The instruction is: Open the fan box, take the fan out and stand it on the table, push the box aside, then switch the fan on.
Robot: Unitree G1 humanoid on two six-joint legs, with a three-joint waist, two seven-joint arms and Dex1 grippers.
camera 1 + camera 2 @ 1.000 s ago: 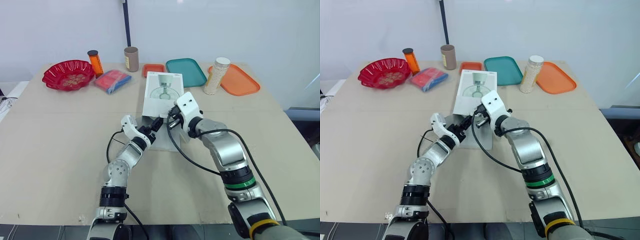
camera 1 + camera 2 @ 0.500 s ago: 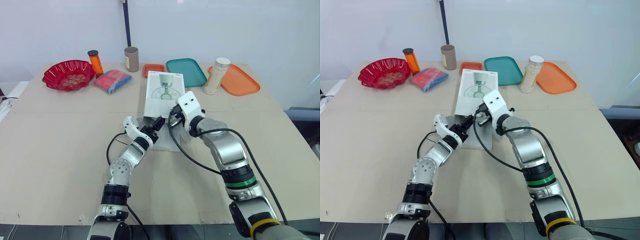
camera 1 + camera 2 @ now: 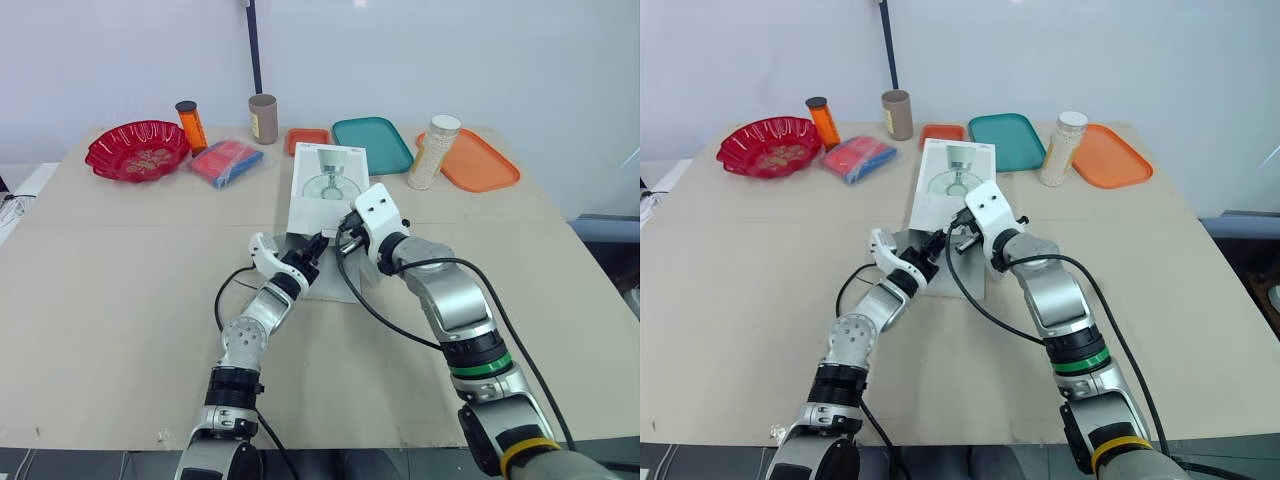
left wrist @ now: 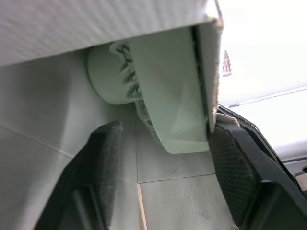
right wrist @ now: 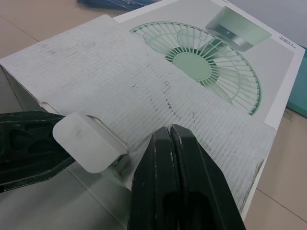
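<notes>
Both grippers at the open near end of the fan box

The fan box point(image 3: 327, 185) lies flat at the middle of the tabletop point(image 3: 110, 300), its printed top up and its open end facing the near edge. The left gripper point(image 3: 310, 252) reaches into that opening, its fingers point(image 4: 108, 158) spread wide, one on each side of the pale green fan point(image 4: 168, 96), which sits inside the box under the top panel. The right gripper point(image 5: 170, 132) is clenched with nothing seen between its fingers, tips over the plain corrugated panel beside the printed fan picture. Along the far edge stand a red bowl point(image 3: 137, 150), a teal tray point(image 3: 372, 143) and an orange tray point(image 3: 478, 162).
</notes>
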